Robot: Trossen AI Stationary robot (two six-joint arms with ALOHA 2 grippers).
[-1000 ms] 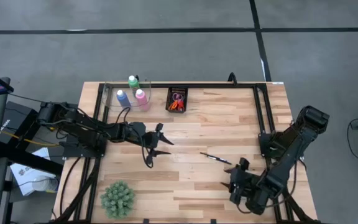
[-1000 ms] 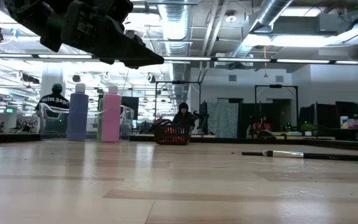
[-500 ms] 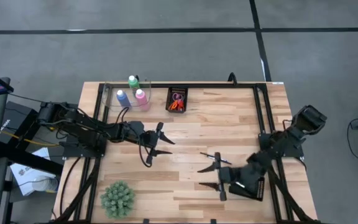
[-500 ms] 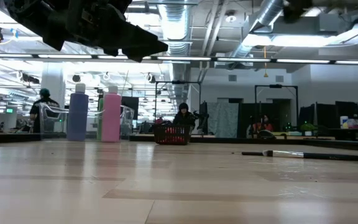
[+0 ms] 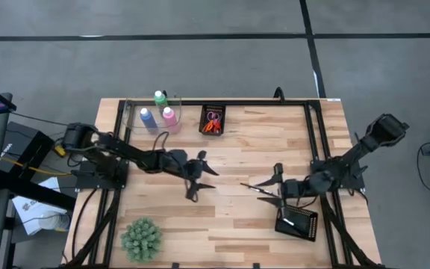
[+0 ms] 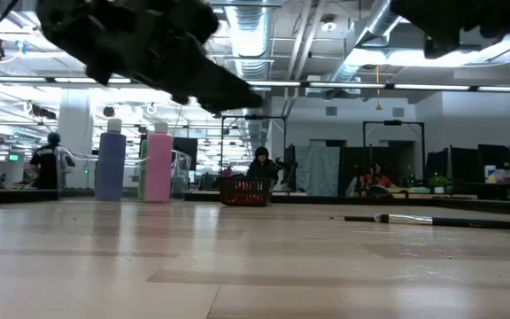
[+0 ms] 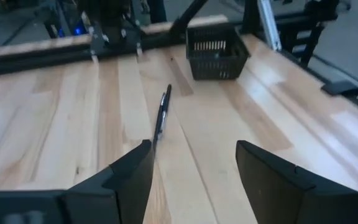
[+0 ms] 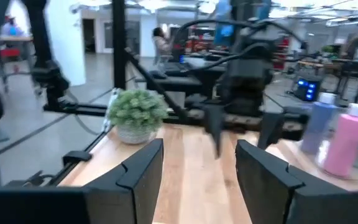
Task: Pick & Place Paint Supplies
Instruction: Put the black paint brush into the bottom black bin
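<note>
A thin dark-handled brush (image 5: 257,188) (image 7: 161,115) (image 6: 441,221) lies flat on the wooden table, right of centre. My left gripper (image 5: 201,178) (image 7: 194,168) hovers open to the brush's left and points toward it. My right gripper (image 5: 269,184) (image 8: 197,169) is open, raised over the brush's right end and pointing toward the table's left. Blue (image 5: 146,116), pink (image 5: 169,115) and green (image 5: 160,98) bottles stand in a clear bin at the far left. Scissors (image 5: 213,123) with orange and pink handles lie in a small black tray.
A black mesh tray (image 5: 297,223) (image 7: 216,50) sits near the table's right side, just nearer than my right gripper. A spiky green plant (image 5: 141,239) (image 8: 135,111) stands at the near left. Bare wood lies between the two grippers and along the near edge.
My right gripper has swung from above the black mesh tray toward the far edge and turned, so it now points toward the table's left over the brush; the tray has come into view. My left gripper has moved toward the table's right, closer to the brush.
</note>
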